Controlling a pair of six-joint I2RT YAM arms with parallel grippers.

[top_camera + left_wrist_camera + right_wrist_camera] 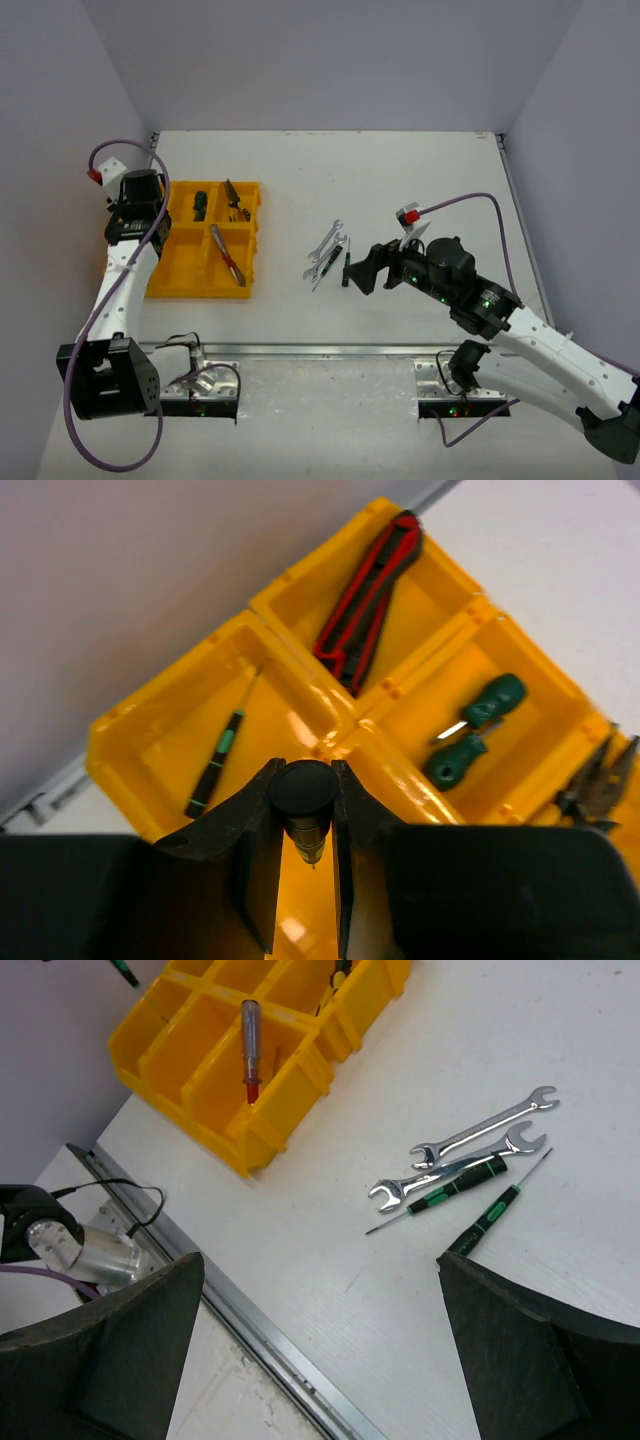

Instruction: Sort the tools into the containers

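One black screwdriver (303,794) in left hand (304,778)

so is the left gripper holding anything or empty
Holding: left gripper shut on a black-handled screwdriver, tip down over the yellow tray.

Clear lane mid-table — crowded ends
We find bare table (285,200) right of the yellow tray (165,285); beyond it two wrenches (480,1135) and two screwdrivers (460,1180) lie bunched together, and our left gripper (303,820), clamped on a black screwdriver (303,788), hangs over the tray.
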